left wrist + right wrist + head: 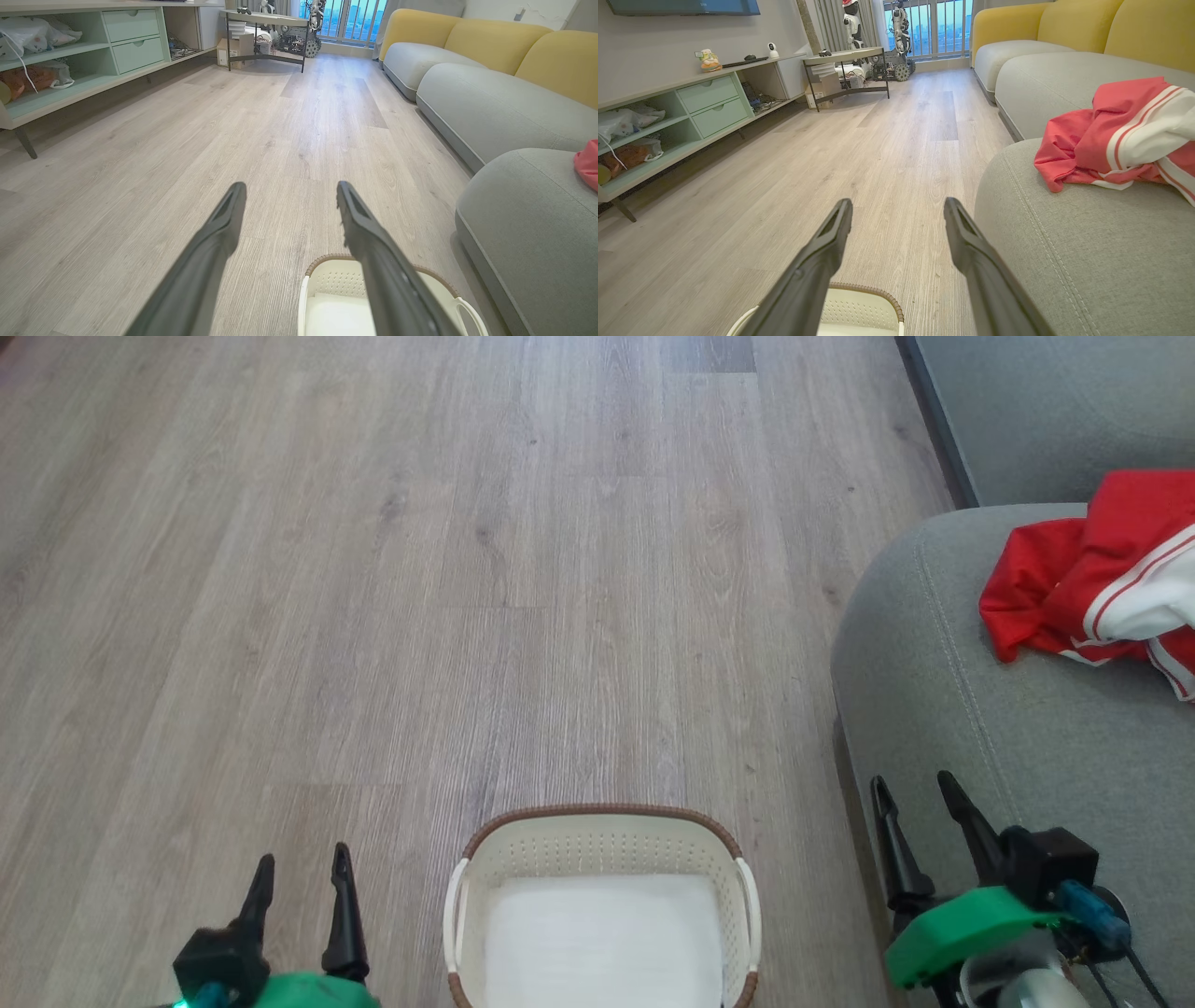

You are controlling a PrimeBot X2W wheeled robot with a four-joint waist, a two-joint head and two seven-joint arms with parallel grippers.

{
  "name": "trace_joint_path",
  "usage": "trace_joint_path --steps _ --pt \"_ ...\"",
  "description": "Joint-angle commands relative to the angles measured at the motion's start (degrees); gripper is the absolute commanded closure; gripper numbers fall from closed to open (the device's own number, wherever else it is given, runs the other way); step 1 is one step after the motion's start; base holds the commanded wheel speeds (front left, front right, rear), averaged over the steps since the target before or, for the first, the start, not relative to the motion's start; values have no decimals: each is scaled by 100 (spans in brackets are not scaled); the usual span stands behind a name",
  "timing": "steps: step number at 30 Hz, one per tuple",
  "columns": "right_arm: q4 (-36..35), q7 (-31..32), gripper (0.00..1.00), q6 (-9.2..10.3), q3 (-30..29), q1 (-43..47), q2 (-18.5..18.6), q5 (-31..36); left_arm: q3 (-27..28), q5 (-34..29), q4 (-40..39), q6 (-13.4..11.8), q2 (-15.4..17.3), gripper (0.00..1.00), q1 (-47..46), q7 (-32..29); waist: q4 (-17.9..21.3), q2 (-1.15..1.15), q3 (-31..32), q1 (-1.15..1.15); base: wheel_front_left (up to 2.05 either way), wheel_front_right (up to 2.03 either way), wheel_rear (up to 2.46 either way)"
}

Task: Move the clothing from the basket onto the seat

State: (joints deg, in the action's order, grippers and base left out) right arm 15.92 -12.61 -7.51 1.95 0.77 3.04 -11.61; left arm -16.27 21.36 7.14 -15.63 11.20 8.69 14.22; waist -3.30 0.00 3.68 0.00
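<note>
The cream basket with its brown rim stands on the floor at the bottom centre, its white bottom bare. Red clothing with white striped panels lies crumpled on the grey seat at the right. My left gripper hovers open to the left of the basket, nothing between its fingers. My right gripper stands open over the seat's front edge, apart from the clothing. The right wrist view shows the clothing on the seat and the basket rim below my fingers. The left wrist view catches the basket.
Pale wood floor stretches ahead. A mint-green shelf unit lines the left wall. A metal table and robots stand at the far end by the window. More grey sofa cushions with yellow backs run along the right.
</note>
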Motion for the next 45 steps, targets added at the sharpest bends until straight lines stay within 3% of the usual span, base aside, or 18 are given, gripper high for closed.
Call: trace_joint_path --steps 1,3,4,9,45 --pt "-172 -9 0 2 101 -169 -16 -14 224 -55 -157 15 8 0 -194 78 2 0 -5 0 0 0 0" --pt "-164 -6 0 2 102 -172 -16 -17 225 -63 -154 21 1 0 -194 78 5 0 -9 0 0 0 0" --pt "10 1 100 0 -1 0 0 0 7 -3 11 4 -22 100 0 1 5 0 -9 0 0 0 0" --pt "325 8 100 0 19 67 0 -25 -22 29 295 6 -99 100 39 -15 8 0 -14 0 0 0 0" --pt "175 558 100 1 -231 -152 -5 -2345 574 2125 428 673 -260 100 -406 -555 101 0 -121 0 0 0 0"
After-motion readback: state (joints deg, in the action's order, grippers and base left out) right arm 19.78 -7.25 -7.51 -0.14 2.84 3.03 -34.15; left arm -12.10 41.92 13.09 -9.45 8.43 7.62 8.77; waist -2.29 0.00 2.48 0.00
